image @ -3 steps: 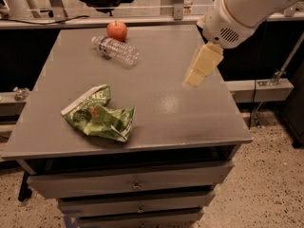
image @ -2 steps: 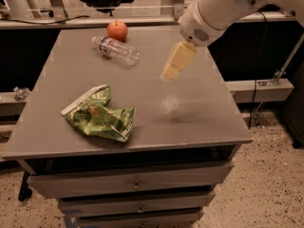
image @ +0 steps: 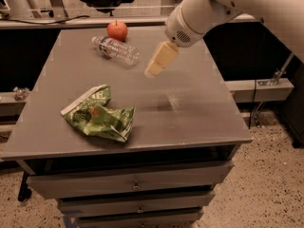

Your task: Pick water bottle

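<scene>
The water bottle (image: 116, 50) is a clear ribbed plastic bottle with a white cap. It lies on its side at the back of the grey table (image: 190, 113), cap pointing back left, just in front of a red-orange apple (image: 117, 30). My gripper (image: 155, 69), cream-coloured on a white arm, hangs above the table to the right of the bottle and a little nearer to me, apart from it.
A crumpled green chip bag (image: 99, 114) lies at the front left of the table. Drawers sit under the tabletop. A counter with a dark object runs behind the table; a low ledge stands to the right.
My gripper and arm have moved left across the table, from its right side toward the bottle. The bottle, apple and bag have not moved.
</scene>
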Controlling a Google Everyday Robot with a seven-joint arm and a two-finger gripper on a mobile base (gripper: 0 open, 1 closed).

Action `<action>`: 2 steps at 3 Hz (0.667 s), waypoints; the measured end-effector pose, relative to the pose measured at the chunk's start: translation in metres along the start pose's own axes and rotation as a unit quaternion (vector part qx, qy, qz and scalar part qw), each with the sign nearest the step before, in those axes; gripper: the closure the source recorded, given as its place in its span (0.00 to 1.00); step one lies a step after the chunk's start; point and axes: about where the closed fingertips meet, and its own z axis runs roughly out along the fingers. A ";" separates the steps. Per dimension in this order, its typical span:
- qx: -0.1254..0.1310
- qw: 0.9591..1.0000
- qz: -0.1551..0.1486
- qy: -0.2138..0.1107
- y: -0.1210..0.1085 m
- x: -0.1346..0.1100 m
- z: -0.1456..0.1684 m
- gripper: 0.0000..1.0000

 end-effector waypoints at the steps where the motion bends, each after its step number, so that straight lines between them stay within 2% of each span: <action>1: 0.002 1.000 0.009 -0.013 0.001 0.000 0.006 0.00; 2: 0.004 0.998 0.036 -0.046 -0.003 -0.001 0.038 0.00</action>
